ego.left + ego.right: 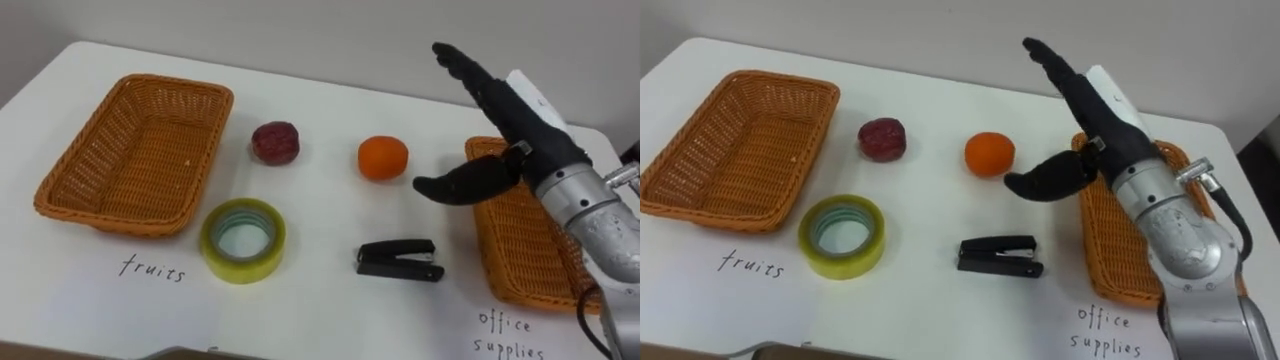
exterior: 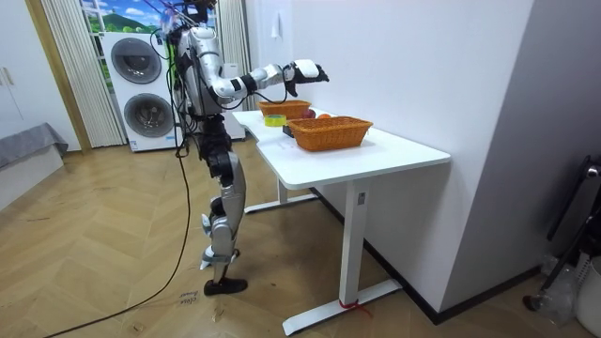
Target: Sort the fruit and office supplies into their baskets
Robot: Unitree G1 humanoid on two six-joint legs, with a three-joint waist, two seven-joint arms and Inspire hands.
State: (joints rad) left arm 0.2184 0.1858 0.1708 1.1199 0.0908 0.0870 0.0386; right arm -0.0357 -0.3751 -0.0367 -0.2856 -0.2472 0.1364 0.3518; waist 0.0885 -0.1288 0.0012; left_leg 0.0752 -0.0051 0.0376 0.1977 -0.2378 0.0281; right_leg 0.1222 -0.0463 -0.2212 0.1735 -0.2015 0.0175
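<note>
Far left on white table [image 1: 320, 200]: left basket [image 1: 180, 85], wicker, handwritten label [image 1: 152, 268] on the tabletop in front. Just right of its near corner: tape roll [image 1: 243, 272], yellow-green, lying flat. Beyond the roll, beside the basket's far corner: dark red fruit [image 1: 275, 143]. Further right, same row: orange [image 1: 383, 158], apart from the fruit. Nearer the robot, in front of the orange: stapler [image 1: 400, 260], black, lying flat. All four on bare tabletop, outside both baskets. Then right hand [image 1: 525, 135]: released, fingers straight and pointing away over the table, thumb spread toward the orange, holding nothing, raised above the left edge of right basket [image 1: 530, 260]. Wicker too, with its own handwritten label in front. Room view: standing at the table's long side, right arm stretched out over it.
</note>
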